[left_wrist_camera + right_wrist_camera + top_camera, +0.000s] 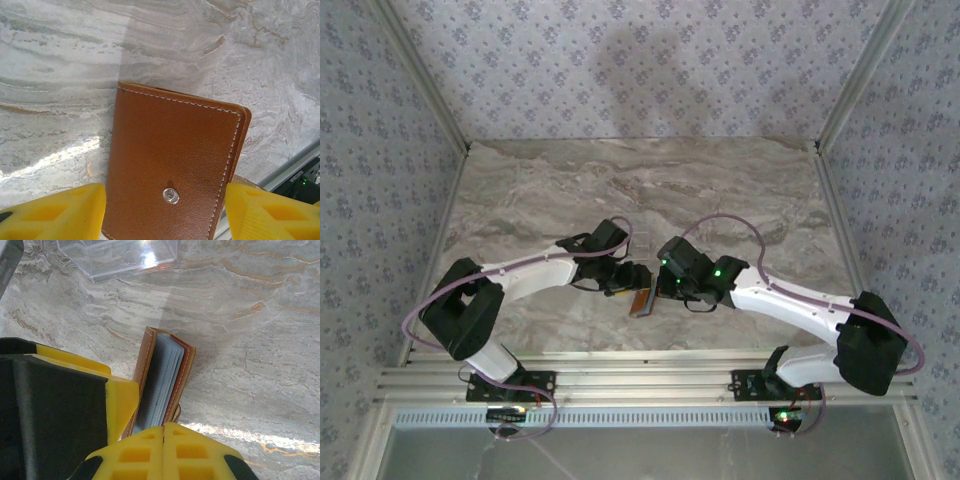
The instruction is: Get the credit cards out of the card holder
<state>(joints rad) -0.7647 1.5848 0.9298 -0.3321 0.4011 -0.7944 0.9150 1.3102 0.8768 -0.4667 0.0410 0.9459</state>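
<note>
Yellow pads of the right gripper (163,432) sit closest to the right wrist lens, pressed flat together with no gap along their seam. Directly beyond them is the card holder (162,375), seen edge-on and slightly parted, with orange-brown covers on either side of grey-blue inner leaves. Its lower end and a small brown tab (176,412) pass behind the pads; whether they are pinched there cannot be determined. A yellow-and-black finger (120,405) of the left gripper (165,192) stands just beside the holder's outer cover. From the left wrist, that gripper is spread wide, one pad at each side of the holder's stitched outer face, which carries a metal snap stud (171,195). The pad on the right of that view stands slightly clear of the leather edge. Contact at the other pad cannot be confirmed. A clear plastic rack (115,257) lies farther out on the marbled table (60,75). From above, the holder sits tilted between the two grippers, toward the table's near edge. The left arm (535,268) and right arm (790,305) reach inward to it from their bases on the metal rail (650,385). Patterned walls (650,60) enclose the table.
</note>
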